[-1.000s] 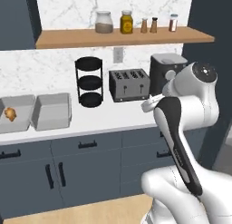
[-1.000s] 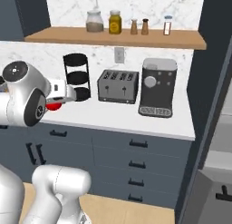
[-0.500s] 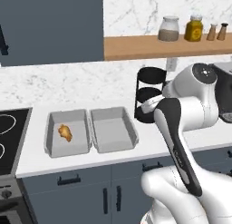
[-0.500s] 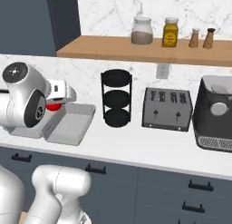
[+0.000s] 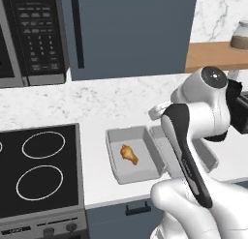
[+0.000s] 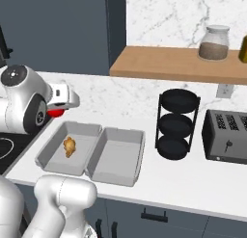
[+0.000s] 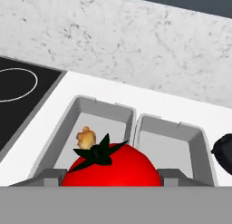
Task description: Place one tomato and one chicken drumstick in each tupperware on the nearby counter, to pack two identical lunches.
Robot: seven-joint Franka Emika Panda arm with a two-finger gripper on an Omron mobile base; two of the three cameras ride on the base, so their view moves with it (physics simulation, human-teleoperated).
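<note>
The robot is carrying a tomato (image 7: 111,168) toward the two containers, so this is the tomato-delivery step. The gripper (image 6: 59,111) has its jaws partly open and clamped on that tomato, the red fruit sitting between the finger tips with its green stalk up. It hangs above the left end of the counter (image 6: 193,181), just over the near-left container (image 6: 67,148), which already has a chicken drumstick (image 6: 69,146) lying in it. The right container (image 6: 116,155) touches it side by side and looks bare. Next, I'd say, the arm needs to lower over one of the boxes and let go; the left one would then hold a full lunch. Compared with half a second ago, the base has rolled further left: the stove (image 5: 38,172) and microwave (image 5: 31,37) now fill the left side, the toaster (image 6: 226,136) has slid to the right edge, and the containers sit right under the arm
</note>
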